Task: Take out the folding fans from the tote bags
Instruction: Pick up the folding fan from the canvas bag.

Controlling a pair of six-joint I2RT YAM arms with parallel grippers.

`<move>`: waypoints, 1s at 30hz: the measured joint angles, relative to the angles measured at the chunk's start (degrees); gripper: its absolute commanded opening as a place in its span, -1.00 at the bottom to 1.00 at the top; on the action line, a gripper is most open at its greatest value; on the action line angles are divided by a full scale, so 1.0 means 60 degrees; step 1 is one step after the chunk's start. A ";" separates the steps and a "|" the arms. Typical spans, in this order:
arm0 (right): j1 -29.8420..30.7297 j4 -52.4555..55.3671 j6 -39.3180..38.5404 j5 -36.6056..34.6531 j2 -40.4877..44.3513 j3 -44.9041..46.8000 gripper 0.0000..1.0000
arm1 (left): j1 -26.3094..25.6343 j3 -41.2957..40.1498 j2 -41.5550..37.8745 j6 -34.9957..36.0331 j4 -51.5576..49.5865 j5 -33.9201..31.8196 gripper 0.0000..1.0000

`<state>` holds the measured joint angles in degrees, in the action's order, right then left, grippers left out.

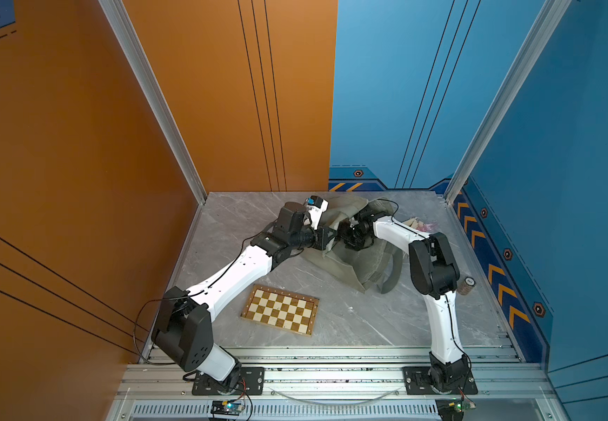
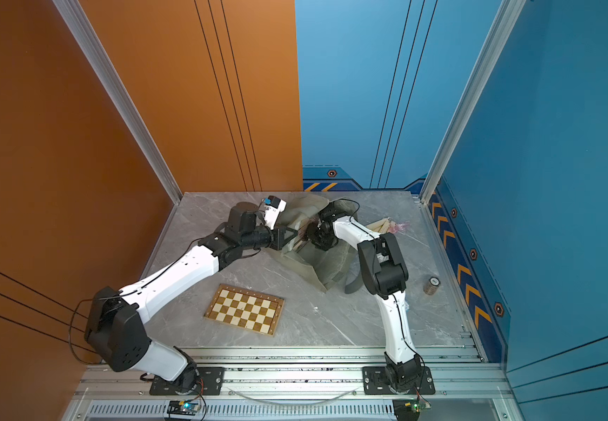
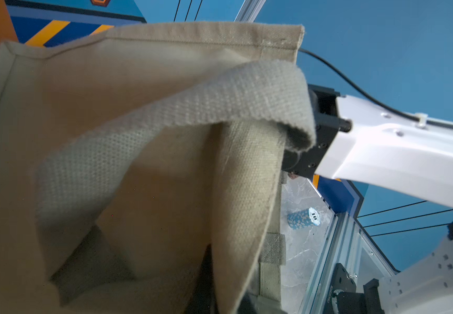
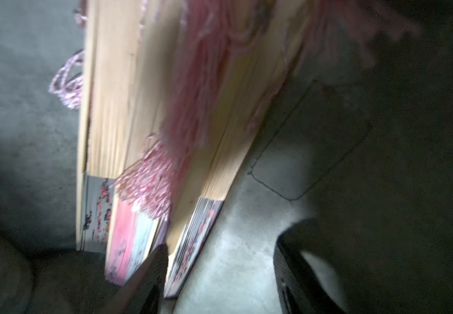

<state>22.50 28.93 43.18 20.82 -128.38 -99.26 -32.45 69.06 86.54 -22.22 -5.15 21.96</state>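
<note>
Reaching inside a soft olive fabric tote bag [image 1: 353, 266]

The left gripper [image 1: 333, 237] is clenched on the tote's rim. The right gripper [image 4: 219, 274] stands released, jaws spread at the ends of closed bamboo-ribbed folding fans with pink tassels [image 4: 127, 114] inside. More fans [image 2: 386, 225] lie on the grey marble table [image 2: 331, 320] beside the bag.

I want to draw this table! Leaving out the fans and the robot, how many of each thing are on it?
Tote bag: 1
Chessboard: 1
Chip stacks: 2
Total: 4
</note>
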 measured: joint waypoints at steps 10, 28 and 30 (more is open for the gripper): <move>0.0073 -0.0947 0.0211 0.0328 -0.0044 0.0226 0.11 | -0.0044 -0.1158 -0.0998 -0.0328 0.0423 -0.0998 -1.00; -0.0018 -0.3432 0.1344 0.0954 -0.0106 0.0787 0.04 | -0.0601 -0.1767 -0.1286 -0.0554 0.0433 -0.2036 -1.00; -0.0076 -0.4127 0.1610 0.1177 -0.0106 0.1140 0.04 | -0.0634 -0.1767 -0.1311 -0.0550 0.0401 -0.2171 -1.00</move>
<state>22.04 4.16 52.84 27.88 -129.01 -92.42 -36.25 58.46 78.67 -25.52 -2.74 8.93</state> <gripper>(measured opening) 0.520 0.065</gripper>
